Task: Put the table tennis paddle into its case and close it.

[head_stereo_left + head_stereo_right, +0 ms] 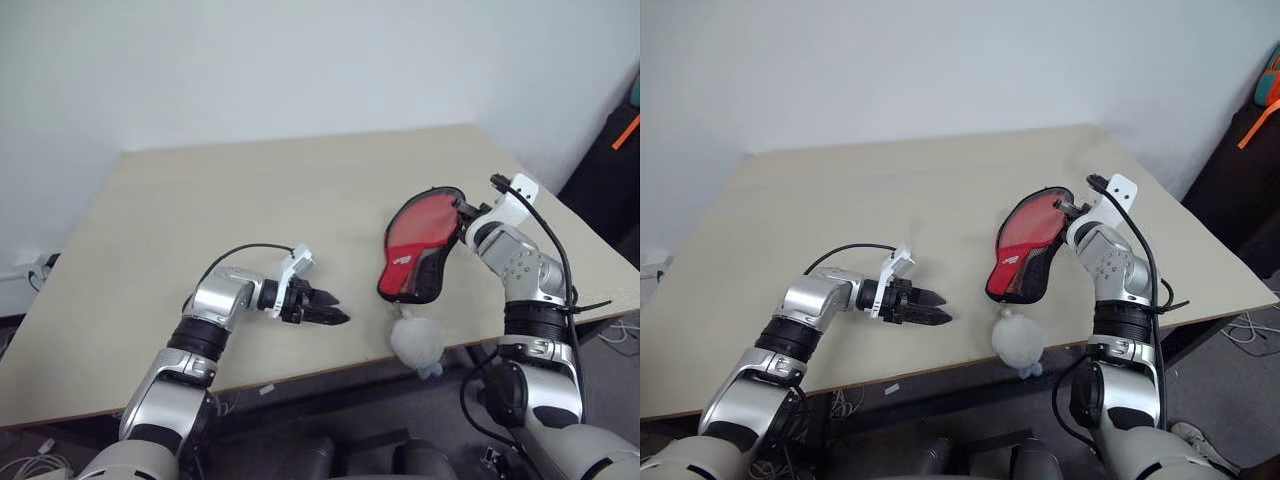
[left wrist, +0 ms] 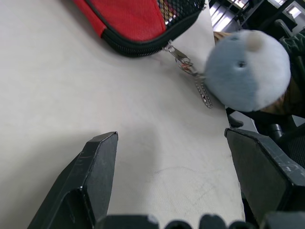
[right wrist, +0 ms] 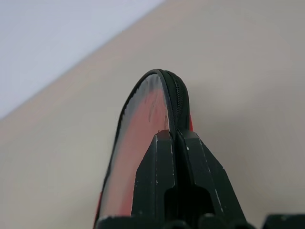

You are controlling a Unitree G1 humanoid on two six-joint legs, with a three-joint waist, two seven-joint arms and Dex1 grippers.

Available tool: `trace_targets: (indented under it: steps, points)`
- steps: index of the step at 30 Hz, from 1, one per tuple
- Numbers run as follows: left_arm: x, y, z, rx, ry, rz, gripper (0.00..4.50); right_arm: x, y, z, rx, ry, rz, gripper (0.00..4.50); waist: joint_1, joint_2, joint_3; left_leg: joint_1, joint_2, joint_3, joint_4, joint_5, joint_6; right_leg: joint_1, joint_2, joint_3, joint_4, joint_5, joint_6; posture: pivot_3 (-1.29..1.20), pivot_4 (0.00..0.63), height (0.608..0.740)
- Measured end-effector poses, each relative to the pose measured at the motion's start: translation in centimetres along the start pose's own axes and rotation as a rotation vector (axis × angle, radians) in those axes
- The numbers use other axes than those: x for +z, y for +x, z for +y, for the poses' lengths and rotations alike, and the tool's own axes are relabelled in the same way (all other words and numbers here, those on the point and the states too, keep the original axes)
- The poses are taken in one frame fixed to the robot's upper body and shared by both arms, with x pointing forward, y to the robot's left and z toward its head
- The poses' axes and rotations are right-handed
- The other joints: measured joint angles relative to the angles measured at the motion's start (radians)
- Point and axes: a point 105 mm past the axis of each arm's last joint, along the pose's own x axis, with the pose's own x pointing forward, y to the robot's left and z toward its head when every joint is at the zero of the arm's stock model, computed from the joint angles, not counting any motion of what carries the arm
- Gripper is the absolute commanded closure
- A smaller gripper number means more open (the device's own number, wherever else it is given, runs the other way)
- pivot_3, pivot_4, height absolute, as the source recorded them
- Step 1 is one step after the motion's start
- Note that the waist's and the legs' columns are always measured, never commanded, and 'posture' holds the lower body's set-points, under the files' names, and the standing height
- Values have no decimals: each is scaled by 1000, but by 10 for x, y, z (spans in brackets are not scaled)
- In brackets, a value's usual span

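Red fabric marks the case (image 1: pixel 415 247), tilted up off the table near the table's (image 1: pixel 250 220) right front edge, its far rim pinched in your right gripper (image 1: pixel 468 212), whose fingers are clamped together on the zipper edging. Your left gripper (image 1: pixel 325 307) hovers wide apart and empty, short of the grey plush charm (image 1: pixel 417 341) at the table edge. Whether the paddle is inside cannot be told. Judged step: closing. Next, brace the case and run the zipper round.
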Motion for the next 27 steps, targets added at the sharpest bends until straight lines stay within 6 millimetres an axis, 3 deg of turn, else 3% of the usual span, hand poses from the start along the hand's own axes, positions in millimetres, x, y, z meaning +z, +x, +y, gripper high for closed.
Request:
trace_targets:
  steps: [8,12,17,24,27]
  points:
    - [2,1,-1,-1,-2,-17,683,-16,9,-12,-76,-14,38,4472,-10,0,0,1,0,1,-3,1,-2,-1,1,2,0,0,0,0,0,701]
    - [2,0,0,9,-2,-18,683,-39,13,-19,-111,-53,132,4472,-26,0,0,1,0,1,-3,1,-2,-1,1,2,0,0,0,0,0,701]
    - [3,1,0,11,1,-19,683,-57,12,-25,-133,-87,183,3212,-36,0,0,1,0,2,-6,2,-3,-3,2,5,0,0,0,0,0,701]
    - [3,0,0,13,3,-21,683,-51,11,-23,-130,-146,129,802,-32,0,0,1,0,2,-5,2,-3,-2,1,4,0,0,0,0,0,701]
    - [5,-1,1,16,10,-30,683,-39,6,-19,-95,-192,56,802,-32,0,0,1,0,2,-5,2,-3,-3,2,4,0,0,0,0,0,701]
